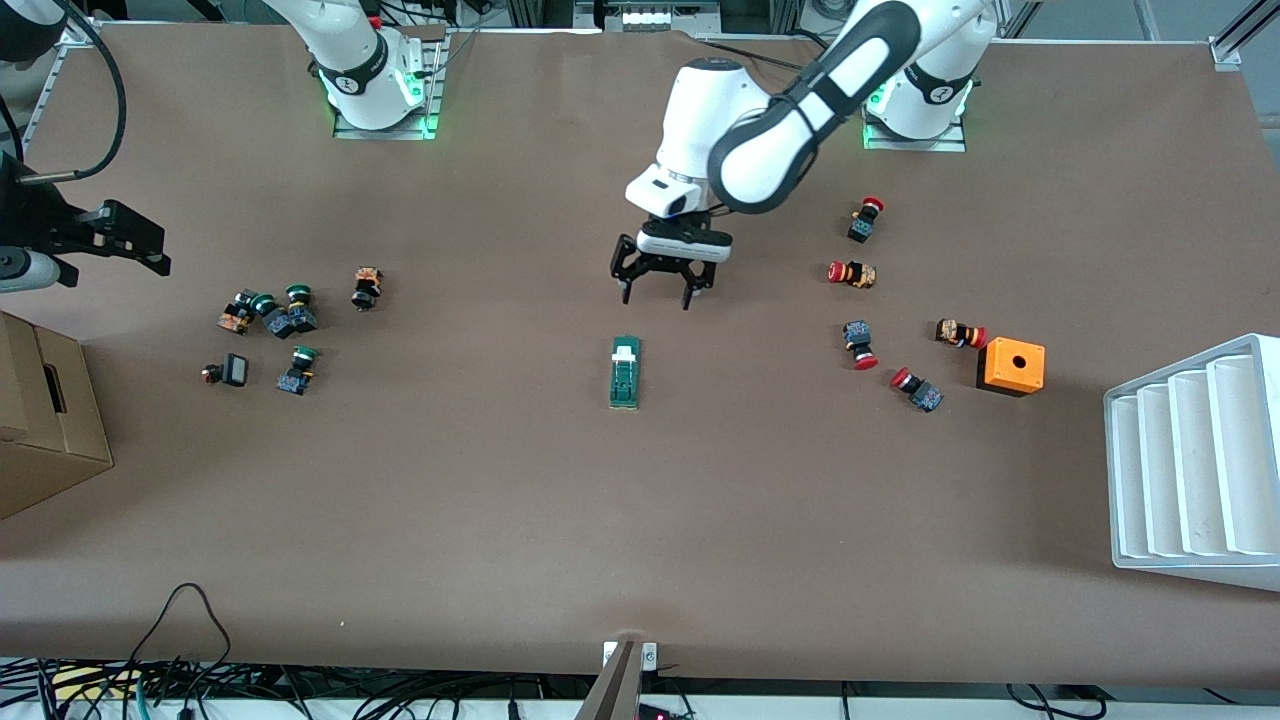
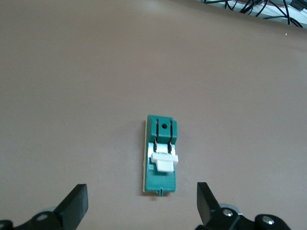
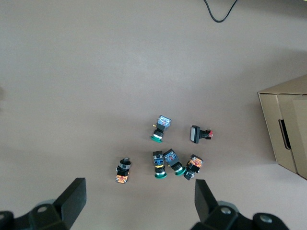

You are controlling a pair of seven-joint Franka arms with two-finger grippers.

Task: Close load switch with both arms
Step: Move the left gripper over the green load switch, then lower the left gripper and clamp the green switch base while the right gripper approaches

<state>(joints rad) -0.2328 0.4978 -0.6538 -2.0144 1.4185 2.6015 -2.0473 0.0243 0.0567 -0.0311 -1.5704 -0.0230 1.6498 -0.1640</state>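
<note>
**Inspector A:** The load switch [image 1: 625,372] lies flat on the counter [image 1: 640,520] near its middle, long axis running toward and away from the front camera. Its white tab [image 2: 164,162] sits at the end farther from that camera.

**Inspector B:** And the claws?

**Inspector A:** The left claw [image 1: 658,283] hangs with fingers spread wide and empty, over bare counter just short of the tab end. The left wrist view shows the switch centred between the two fingers [image 2: 76,203], apart from both.

**Inspector B:** The right arm?

**Inspector A:** The right claw [image 1: 120,240] is likewise wide and empty, waiting well apart over the right arm's end, above the green-capped buttons [image 3: 163,158]. In my judgement the left arm is much the nearer; the right must cross to reach the switch.
</note>
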